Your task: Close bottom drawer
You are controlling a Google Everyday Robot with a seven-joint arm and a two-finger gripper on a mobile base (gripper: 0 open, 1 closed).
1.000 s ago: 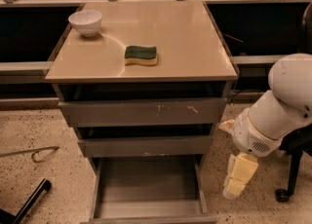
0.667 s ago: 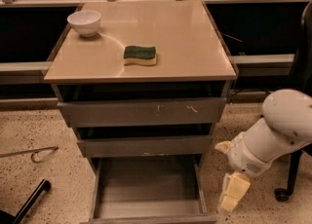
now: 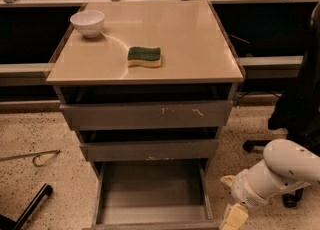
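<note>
The bottom drawer [image 3: 152,194] is the lowest of three grey cabinet drawers and stands pulled far out, its smooth grey tray showing and its low front at the frame's bottom edge. Above it sit the mid-width drawer front [image 3: 149,150] and the widest drawer front [image 3: 147,115] with white scratches. My gripper [image 3: 232,219] hangs at the end of the white arm [image 3: 277,171], low at the bottom right, just beside the open drawer's right front corner. Its cream tip is partly cut off by the frame edge.
A beige cabinet top [image 3: 190,39] carries a white bowl [image 3: 88,22] and a green-and-yellow sponge [image 3: 144,56]. A black office chair [image 3: 300,104] stands at the right. A metal hook [image 3: 35,157] and a black bar [image 3: 27,209] lie on the speckled floor at left.
My arm and gripper have dropped lower and moved left, closer to the open bottom drawer's right front corner. The drawer has not moved.
</note>
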